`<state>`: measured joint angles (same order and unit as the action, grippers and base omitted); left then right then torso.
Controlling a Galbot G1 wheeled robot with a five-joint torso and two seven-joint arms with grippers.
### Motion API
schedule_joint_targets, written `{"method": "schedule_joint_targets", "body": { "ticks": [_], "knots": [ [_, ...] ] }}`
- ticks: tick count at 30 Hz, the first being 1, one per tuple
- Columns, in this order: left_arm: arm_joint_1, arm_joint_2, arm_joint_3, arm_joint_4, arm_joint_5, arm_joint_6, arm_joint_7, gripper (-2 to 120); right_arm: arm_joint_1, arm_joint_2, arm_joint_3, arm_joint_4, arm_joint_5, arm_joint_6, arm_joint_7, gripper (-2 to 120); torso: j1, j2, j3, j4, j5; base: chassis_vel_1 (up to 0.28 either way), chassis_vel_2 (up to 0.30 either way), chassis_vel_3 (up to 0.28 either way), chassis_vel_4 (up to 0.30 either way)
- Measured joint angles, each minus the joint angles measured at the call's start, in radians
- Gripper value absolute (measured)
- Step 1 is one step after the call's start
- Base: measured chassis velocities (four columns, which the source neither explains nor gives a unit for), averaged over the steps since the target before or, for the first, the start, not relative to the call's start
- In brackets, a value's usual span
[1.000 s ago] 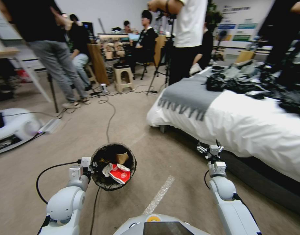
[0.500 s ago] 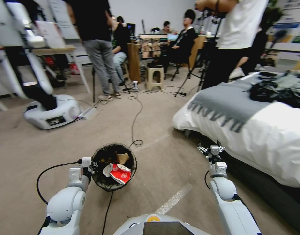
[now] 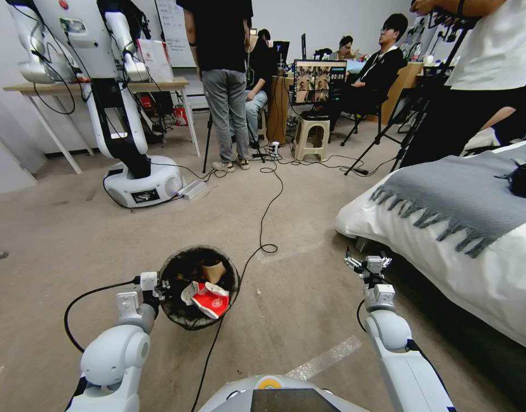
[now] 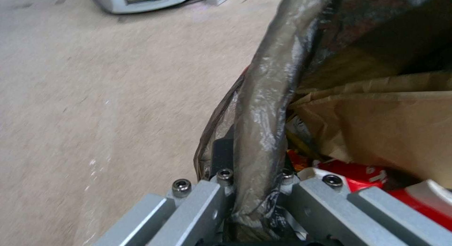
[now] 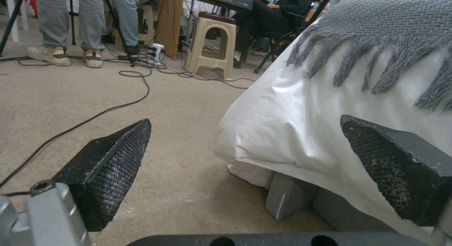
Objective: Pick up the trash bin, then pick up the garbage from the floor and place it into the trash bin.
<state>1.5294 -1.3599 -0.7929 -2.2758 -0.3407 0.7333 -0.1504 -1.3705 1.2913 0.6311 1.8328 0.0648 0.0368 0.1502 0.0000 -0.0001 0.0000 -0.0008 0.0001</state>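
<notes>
The trash bin (image 3: 199, 287) hangs upright above the floor (image 3: 57, 240), its round mouth facing up and its long axis vertical, in front of the robot on its left. Inside lie a red-and-white packet (image 3: 208, 298), a paper cup (image 3: 213, 270) and a brown paper bag (image 4: 386, 129). The left end effector (image 3: 155, 288) pinches the liner-covered rim (image 4: 263, 108). The right end effector (image 3: 367, 262) hovers spread wide and empty beside the bed (image 3: 446, 240).

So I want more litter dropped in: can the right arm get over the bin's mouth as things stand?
Probably yes. The right gripper hangs open and empty beside the bed, with bare floor between it and the trash bin, which the left gripper holds by the rim.
</notes>
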Motion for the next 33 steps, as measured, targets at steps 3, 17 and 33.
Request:
{"method": "schedule_joint_targets", "body": {
  "ticks": [3,17,33],
  "knots": [
    [-0.003,-0.001,-0.002,0.019,-0.014,0.001,-0.037,0,0.001,0.004,-0.006,-0.006,-0.004,0.003,0.0,100,0.0,0.0,0.0,0.0009,-0.0001,0.0,0.0,0.0,0.0],
    [-0.013,0.0,-0.006,0.059,-0.128,0.002,-0.152,0,-0.001,0.008,-0.027,-0.012,-0.017,0.005,0.0,100,0.0,0.0,0.0,0.0008,-0.0002,0.0,0.0,0.0,0.0],
    [-0.023,-0.02,-0.019,0.158,-0.175,0.002,-0.274,0,-0.01,0.01,-0.048,-0.015,-0.027,0.01,0.003,100,0.0,0.0,0.0,0.0006,-0.0001,0.0,0.0,0.0,0.0]
  ]
}}
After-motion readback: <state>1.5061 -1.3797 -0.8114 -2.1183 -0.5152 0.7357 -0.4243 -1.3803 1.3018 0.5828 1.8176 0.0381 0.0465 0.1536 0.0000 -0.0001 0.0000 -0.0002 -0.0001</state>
